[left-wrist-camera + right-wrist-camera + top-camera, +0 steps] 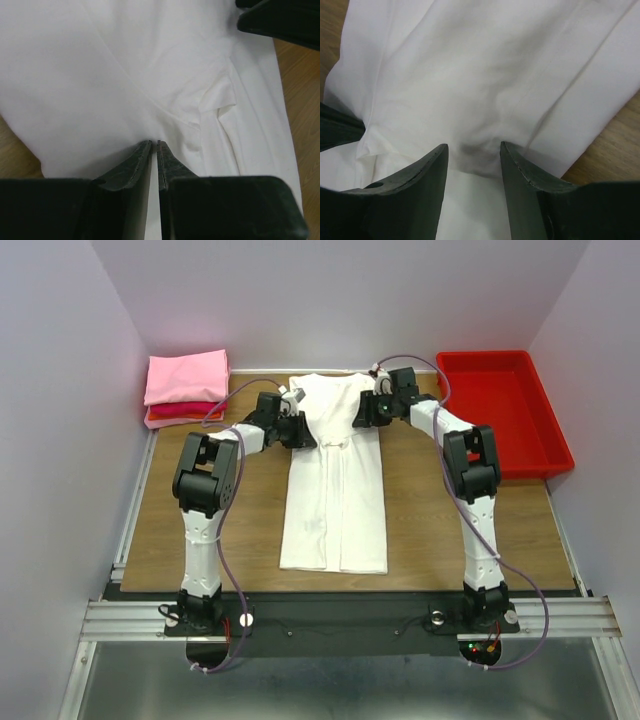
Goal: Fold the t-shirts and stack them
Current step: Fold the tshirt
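L gripper (154, 144) pinches white t-shirt (125, 65); R gripper (474, 147) jaws apart, astride it.

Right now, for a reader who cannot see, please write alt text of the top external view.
A white t-shirt, folded into a long strip, lies on the wooden table while the left gripper and right gripper reach its far part from either side. Folded pink and red t-shirts sit far left; a red tray far right.
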{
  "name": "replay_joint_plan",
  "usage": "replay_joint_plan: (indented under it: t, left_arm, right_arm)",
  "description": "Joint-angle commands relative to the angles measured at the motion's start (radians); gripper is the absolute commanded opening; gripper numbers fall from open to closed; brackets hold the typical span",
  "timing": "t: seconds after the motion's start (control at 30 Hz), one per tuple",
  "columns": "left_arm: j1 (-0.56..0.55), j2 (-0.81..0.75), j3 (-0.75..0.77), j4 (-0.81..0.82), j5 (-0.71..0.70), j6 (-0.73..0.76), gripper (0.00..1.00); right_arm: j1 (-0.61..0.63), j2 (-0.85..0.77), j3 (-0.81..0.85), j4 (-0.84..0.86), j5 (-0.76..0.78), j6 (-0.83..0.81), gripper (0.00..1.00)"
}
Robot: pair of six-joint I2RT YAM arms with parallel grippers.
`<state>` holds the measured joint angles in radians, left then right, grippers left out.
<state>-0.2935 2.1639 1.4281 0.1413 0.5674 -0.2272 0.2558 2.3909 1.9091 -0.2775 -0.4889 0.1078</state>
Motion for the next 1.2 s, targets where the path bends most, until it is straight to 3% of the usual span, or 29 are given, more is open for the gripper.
replay_joint_plan:
  t: [0.0,0.13,0.4,0.53,0.63,0.67,0.83,0.97,1.03,1.17]
  left_arm:
    - [-0.001,0.059,0.075,0.008,-0.012,0.002,0.22]
    - [0.005,0.12,0.176,-0.057,-0.034,0.038,0.22]
    - [0.014,0.103,0.213,-0.068,-0.015,0.063,0.24]
    - [0.014,-0.007,0.187,-0.068,0.009,0.092,0.35]
    - [0.014,-0.165,0.126,-0.072,0.017,0.146,0.42]
    - [0.011,-0.214,0.1,-0.069,0.015,0.167,0.48]
    - [0.014,-0.557,-0.099,-0.077,-0.023,0.401,0.63]
    - [0.019,-0.777,-0.23,-0.253,0.008,0.636,0.67]
    - [0.02,-0.837,-0.308,-0.346,0.037,0.721,0.67]
    - [0.016,-0.955,-0.467,-0.422,0.051,0.831,0.62]
  right_arm:
    - [0.008,0.068,0.059,0.006,0.064,-0.028,0.52]
    - [0.008,0.111,0.145,0.006,0.096,-0.042,0.53]
    - [0.008,0.119,0.232,0.004,0.104,-0.066,0.56]
    - [0.01,0.009,0.208,0.003,0.038,-0.072,0.63]
    - [0.019,-0.094,0.156,-0.025,-0.034,-0.095,0.75]
    - [0.022,-0.175,0.14,-0.043,-0.042,-0.152,0.78]
    - [0.056,-0.407,-0.028,-0.178,-0.008,-0.357,0.89]
    - [0.103,-0.605,-0.238,-0.313,0.027,-0.538,0.99]
    - [0.126,-0.672,-0.333,-0.365,0.027,-0.565,0.99]
    - [0.232,-0.838,-0.6,-0.41,0.047,-0.583,0.88]
